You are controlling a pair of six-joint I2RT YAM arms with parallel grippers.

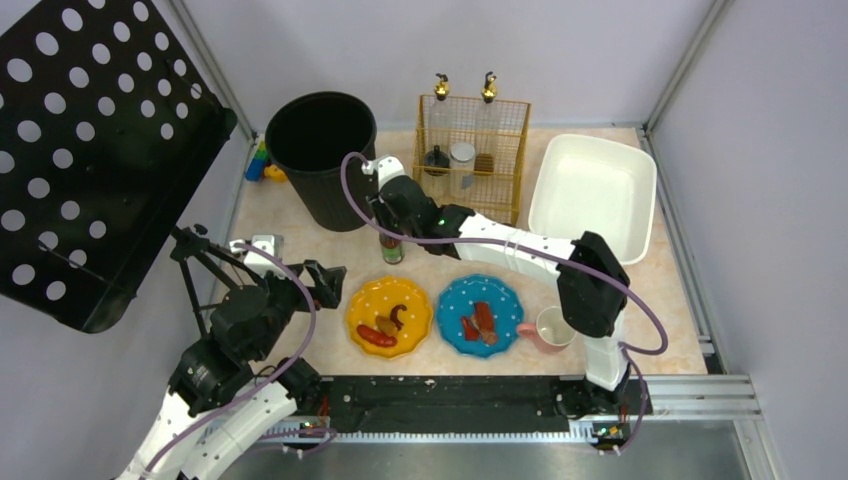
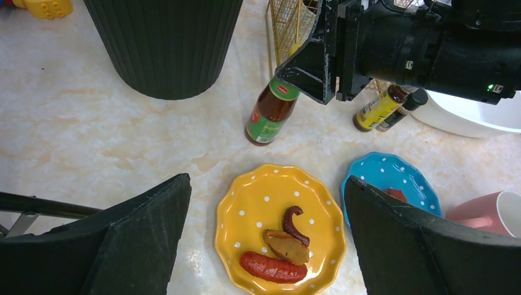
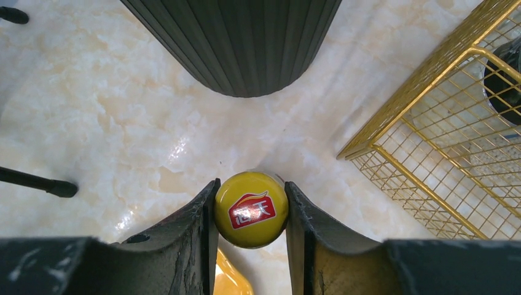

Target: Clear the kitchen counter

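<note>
The right gripper (image 3: 250,195) is clamped on the yellow cap of the sauce bottle (image 2: 270,114), probably to lift it off the kitchen counter (image 2: 92,135). The bottle sits between the black bin (image 2: 166,43) and the wire rack (image 3: 442,160), just behind the yellow plate. The left gripper (image 2: 267,182) hangs wide open just left of the yellow plate (image 2: 258,196) near the front edge.

Setting: robotics lab test cell staged as a kitchen. Evidence: marbled kitchen counter (image 1: 660,285) boxed in by metal rails (image 1: 700,392) and plain grey wall panels (image 1: 770,150); left arm (image 1: 225,400) and right arm (image 1: 520,250) bolted at its near edge; perforated black board (image 1: 95,165) on a tripod (image 1: 190,270).
</note>
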